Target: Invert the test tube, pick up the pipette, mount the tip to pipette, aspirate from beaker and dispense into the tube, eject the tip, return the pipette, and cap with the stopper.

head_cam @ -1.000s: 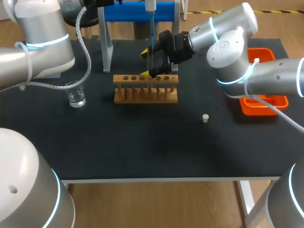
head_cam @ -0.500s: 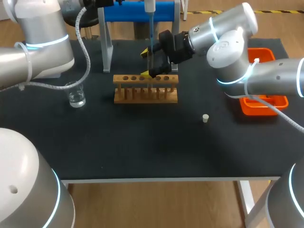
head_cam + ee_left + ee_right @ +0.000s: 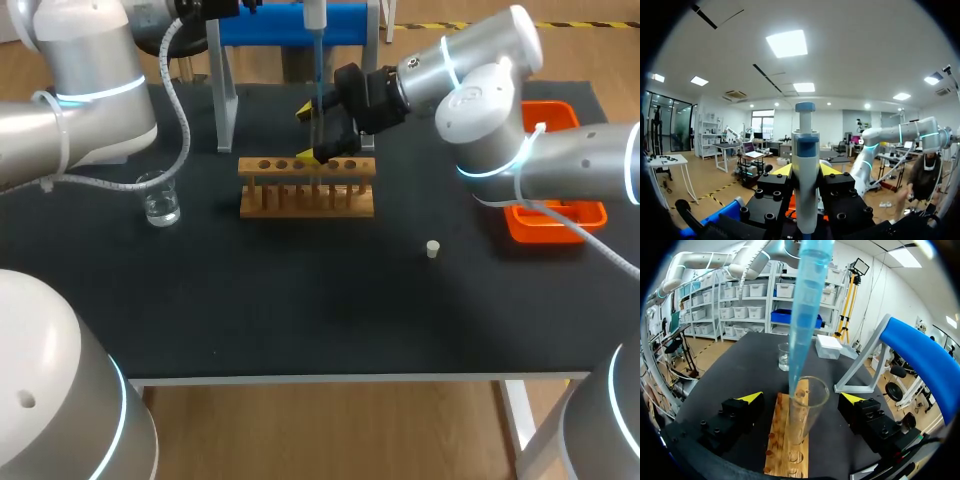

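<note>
Two black fingers of the left gripper (image 3: 805, 172) press the body of the pipette (image 3: 805, 150) from either side. Firm hold, pipette upright, plunger end up. Yellow tips just show behind the finger blocks.

Pale blue tip (image 3: 807, 305) is mounted on the pipette and hangs straight down. Narrow end sits at the mouth of the test tube (image 3: 807, 412), just inside the rim as far as the right wrist view shows. Liquid level in tip or tube: cannot tell.

Test tube stands upright in the wooden rack (image 3: 307, 190), open end up, in a hole a little right of the rack's middle.

Right gripper (image 3: 801, 397) brackets the tube, spread wide: one finger (image 3: 751, 397) on each side, both apart from the glass, nothing gripped. From the head view its black body sits just behind the rack, arm coming in from the right.

Further out on the black table (image 3: 300, 300):
- beaker (image 3: 160, 200), clear, a little liquid at the bottom, left of the rack and apart from it
- stopper (image 3: 433, 249), small and pale, lying alone in front of the rack's right end, well apart from it
- orange tray (image 3: 590, 213) near the right edge, partly hidden by the right arm
- blue stand (image 3: 290, 25) on grey legs along the far edge, behind the rack
- white box (image 3: 830, 346) beside the beaker, near the stand's foot
</note>
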Available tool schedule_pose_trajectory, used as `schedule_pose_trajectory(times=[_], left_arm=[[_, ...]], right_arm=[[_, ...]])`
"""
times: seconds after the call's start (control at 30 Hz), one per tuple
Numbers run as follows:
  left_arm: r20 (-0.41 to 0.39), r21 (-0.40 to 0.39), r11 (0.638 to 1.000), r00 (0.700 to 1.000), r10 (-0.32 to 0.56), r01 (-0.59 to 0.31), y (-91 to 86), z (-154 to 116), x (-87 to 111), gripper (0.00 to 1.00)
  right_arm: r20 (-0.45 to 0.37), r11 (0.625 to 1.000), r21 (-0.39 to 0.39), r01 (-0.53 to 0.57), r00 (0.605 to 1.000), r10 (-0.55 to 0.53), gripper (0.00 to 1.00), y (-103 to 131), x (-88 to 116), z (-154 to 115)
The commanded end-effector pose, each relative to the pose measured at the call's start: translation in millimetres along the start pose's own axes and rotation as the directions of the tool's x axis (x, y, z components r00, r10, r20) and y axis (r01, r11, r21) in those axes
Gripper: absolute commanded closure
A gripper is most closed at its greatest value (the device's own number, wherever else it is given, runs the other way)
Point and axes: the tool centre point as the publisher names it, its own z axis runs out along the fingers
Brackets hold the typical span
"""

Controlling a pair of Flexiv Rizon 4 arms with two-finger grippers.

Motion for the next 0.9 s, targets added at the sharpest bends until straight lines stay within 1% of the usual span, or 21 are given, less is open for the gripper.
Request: schedule_pose_trajectory(times=[0.03,0.13,0.3,0.67,0.9], left_arm=[[-0.005,-0.004,1.0,1.0,-0.005,0.005,5.8,-1,-3.3,1.0],[0.0,0.002,1.0,1.0,-0.005,0.005,5.9,-2,-3.5,1.0],[0.0,0.013,1.0,1.0,0.011,-0.011,-1.2,-3,-1.3,1.0],[0.005,0.012,0.999,0.999,0.032,-0.032,-8.9,-4,2.5,1.0],[0.007,0.014,0.999,0.999,0.036,-0.036,-9.2,-4,2.1,1.0]], right_arm=[[-0.001,1.0,0.001,0.0,1.0,0.0,0.0,0,0,-1],[-0.001,1.0,0.001,0.0,1.0,0.0,0.0,0,0,-1],[-0.001,1.0,0.001,0.0,1.0,0.0,0.0,0,0,-1],[-0.001,1.0,0.001,0.0,1.0,0.0,0.0,0,0,-1],[-0.001,1.0,0.001,0.0,1.0,0.0,0.0,0,0,-1]])
